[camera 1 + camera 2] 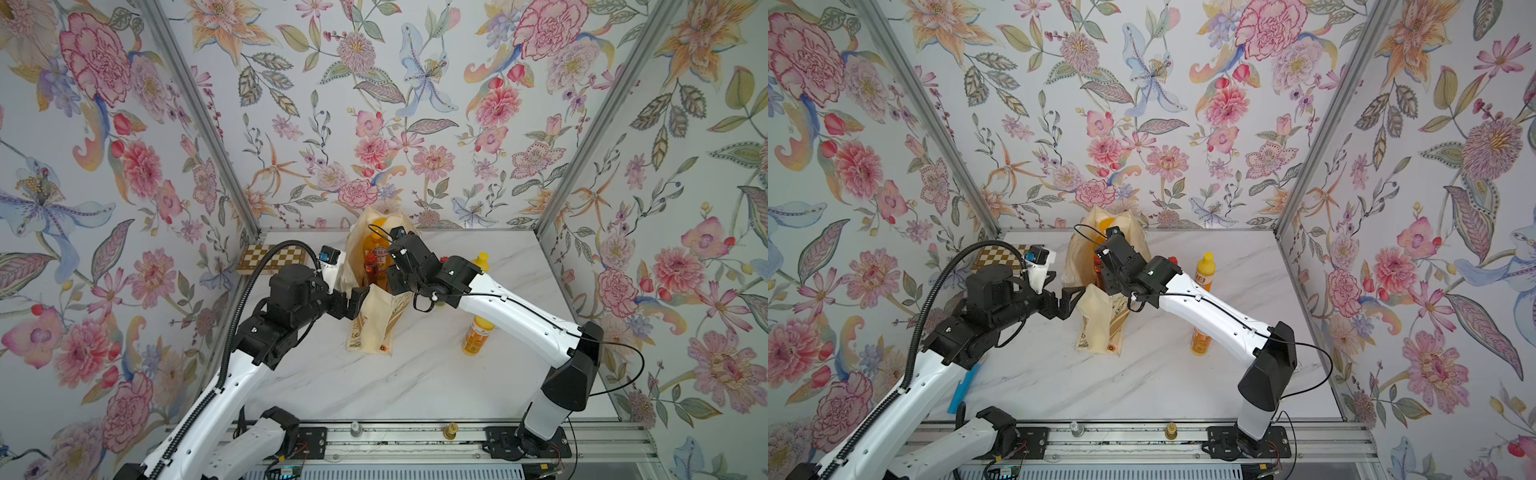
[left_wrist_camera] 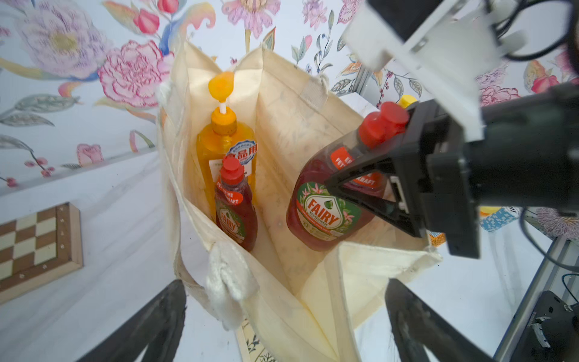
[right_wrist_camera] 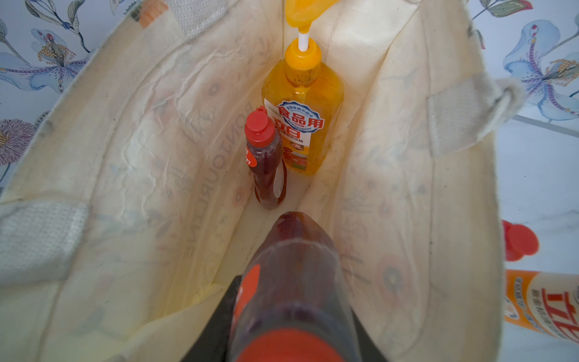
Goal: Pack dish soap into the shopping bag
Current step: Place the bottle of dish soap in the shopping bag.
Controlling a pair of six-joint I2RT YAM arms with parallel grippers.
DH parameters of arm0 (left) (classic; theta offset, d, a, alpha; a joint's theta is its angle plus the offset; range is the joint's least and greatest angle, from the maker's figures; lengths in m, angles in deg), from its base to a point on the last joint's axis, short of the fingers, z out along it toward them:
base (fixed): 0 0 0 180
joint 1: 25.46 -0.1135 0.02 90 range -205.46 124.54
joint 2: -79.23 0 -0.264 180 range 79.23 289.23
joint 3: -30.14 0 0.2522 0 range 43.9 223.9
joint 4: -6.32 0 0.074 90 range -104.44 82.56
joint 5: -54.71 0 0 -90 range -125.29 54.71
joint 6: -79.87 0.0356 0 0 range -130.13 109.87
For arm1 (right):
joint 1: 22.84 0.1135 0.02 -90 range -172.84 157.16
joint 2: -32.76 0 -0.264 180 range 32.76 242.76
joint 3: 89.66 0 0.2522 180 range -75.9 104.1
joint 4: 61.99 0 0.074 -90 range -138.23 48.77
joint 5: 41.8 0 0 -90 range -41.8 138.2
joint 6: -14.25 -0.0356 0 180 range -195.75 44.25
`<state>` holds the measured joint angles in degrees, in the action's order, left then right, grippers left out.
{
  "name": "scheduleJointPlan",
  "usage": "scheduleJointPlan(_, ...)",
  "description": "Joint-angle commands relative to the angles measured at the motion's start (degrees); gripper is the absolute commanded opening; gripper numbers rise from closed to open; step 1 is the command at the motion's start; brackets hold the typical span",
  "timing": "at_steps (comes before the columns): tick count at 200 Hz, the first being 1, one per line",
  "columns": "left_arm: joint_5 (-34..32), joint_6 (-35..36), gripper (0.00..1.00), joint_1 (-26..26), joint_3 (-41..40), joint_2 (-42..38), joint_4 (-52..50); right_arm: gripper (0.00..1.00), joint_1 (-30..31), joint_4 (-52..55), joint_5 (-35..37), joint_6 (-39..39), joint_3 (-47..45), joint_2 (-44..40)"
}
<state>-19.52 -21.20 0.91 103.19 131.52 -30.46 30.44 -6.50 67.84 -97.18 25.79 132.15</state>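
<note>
The right hand point(image 2: 351, 178) clamps a dark-red bottle point(image 2: 322, 210) inside the shopping bag point(image 2: 291, 103). The left hand point(image 1: 358, 300) gapes wide and empty, so the unheld cloth may sag and snag the bottle.

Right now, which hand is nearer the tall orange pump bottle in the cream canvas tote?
Right. The right hand holds a dark-red bottle inside the tote, partway toward the pump bottle; the left hand hangs open at the tote's near rim.
</note>
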Motion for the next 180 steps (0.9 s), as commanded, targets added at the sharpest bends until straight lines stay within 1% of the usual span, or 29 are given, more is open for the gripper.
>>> scheduleJointPlan(1, 2.1, 13.2, 0.97, -0.1, -0.5, -3.6, 5.9, 0.0, 0.0, -4.3, 0.4, 0.6, 3.6, -0.4)
scheduleJointPlan(14, 5.3, 17.8, 0.97, 0.0, -1.8, -3.4, 8.5, 0.0, -0.2, -4.3, -0.2, 0.6, 3.8, -0.4)
scheduleJointPlan(35, 10.7, 26.2, 0.97, -0.1, -1.9, -1.1, 7.9, 0.0, -0.8, -4.3, -1.9, 0.4, 4.2, -0.5)
scheduleJointPlan(60, 9.3, 31.1, 0.97, -0.2, -1.1, 3.9, 6.8, 0.0, -1.7, -4.3, -4.2, 0.5, 4.8, -0.3)
scheduleJointPlan(88, 12.1, 37.1, 0.95, -0.3, 3.0, 10.8, -1.4, 0.0, -2.6, -4.3, -6.2, 0.6, 5.2, -0.3)
scheduleJointPlan(116, 12.4, 39.5, 0.91, -0.3, 4.7, 14.0, -5.3, 0.0, -2.9, -4.3, -7.0, 1.0, 5.1, -0.1)
scheduleJointPlan(130, 13.1, 40.7, 0.88, -0.4, 5.1, 15.0, -7.0, 0.0, -3.1, -4.3, -7.3, 1.1, 5.1, 0.0)
scheduleJointPlan(136, 13.9, 41.4, 0.85, -0.3, 5.4, 15.4, -7.9, 0.0, -3.2, -4.3, -7.3, 1.1, 5.0, 0.0)
scheduleJointPlan(140, 14.6, 42.0, 0.82, -0.4, 5.5, 15.6, -8.6, 0.0, -3.2, -4.3, -7.3, 1.1, 5.1, 0.0)
scheduleJointPlan(159, 15.7, 44.4, 0.53, -0.4, 5.9, 15.9, -10.7, 0.0, -3.5, -4.3, -7.5, 1.1, 5.1, 0.2)
scheduleJointPlan(172, 15.4, 46.1, 0.42, -0.4, 5.7, 15.3, -10.8, 0.0, -3.8, -4.3, -7.6, 1.1, 5.1, 0.4)
scheduleJointPlan(180, 15.2, 47.3, 0.32, -0.4, 5.6, 14.8, -10.9, 0.0, -3.8, -4.3, -7.6, 1.0, 5.2, 0.7)
